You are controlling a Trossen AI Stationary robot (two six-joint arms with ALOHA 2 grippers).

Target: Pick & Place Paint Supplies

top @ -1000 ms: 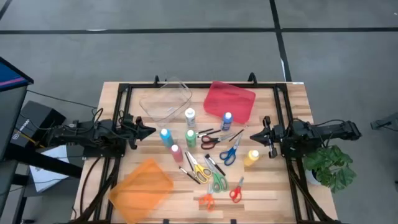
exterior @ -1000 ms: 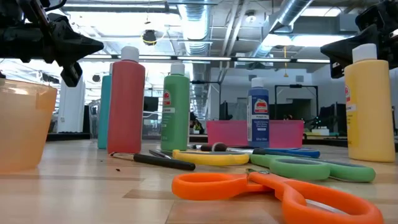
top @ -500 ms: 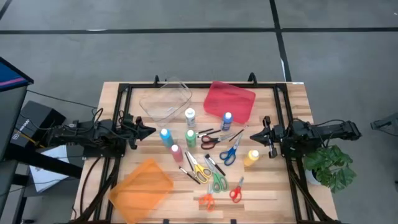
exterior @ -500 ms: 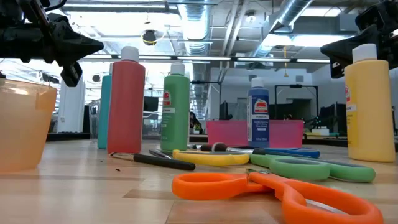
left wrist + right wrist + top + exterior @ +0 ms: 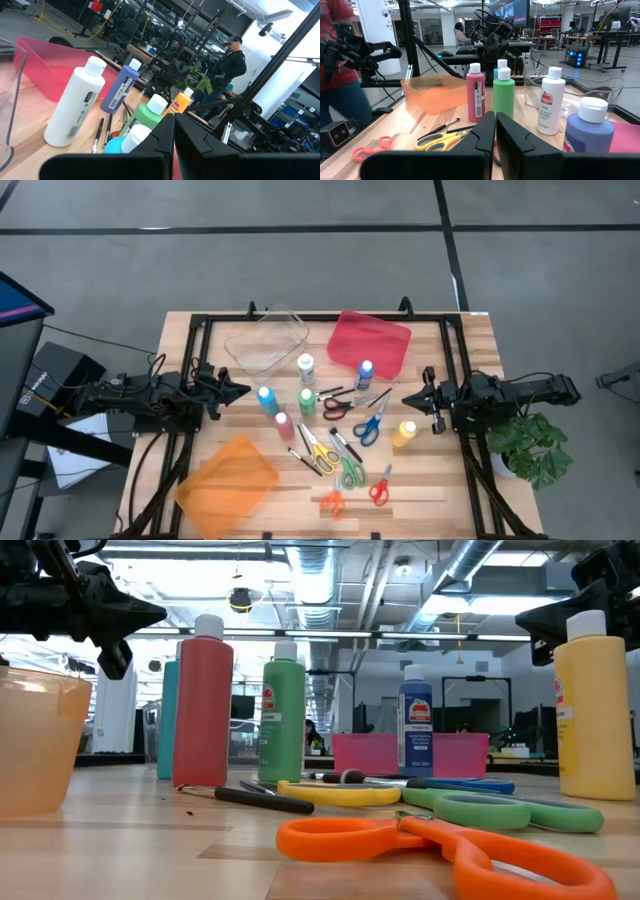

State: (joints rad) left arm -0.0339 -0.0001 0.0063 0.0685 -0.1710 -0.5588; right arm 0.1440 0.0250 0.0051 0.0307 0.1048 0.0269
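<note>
Six upright paint bottles with white caps stand on their bases mid-table: white, blue, light blue, green, pink and yellow. My left gripper hovers level at the table's left side, shut and empty, pointing at the light blue bottle. My right gripper hovers level at the right side, shut and empty, just beyond the yellow bottle. Its wrist view shows the pink, green and white bottles ahead.
A clear bin and a pink bin stand at the far side, an orange bin near left. Several scissors and brushes lie among the bottles. A potted plant stands right of the table.
</note>
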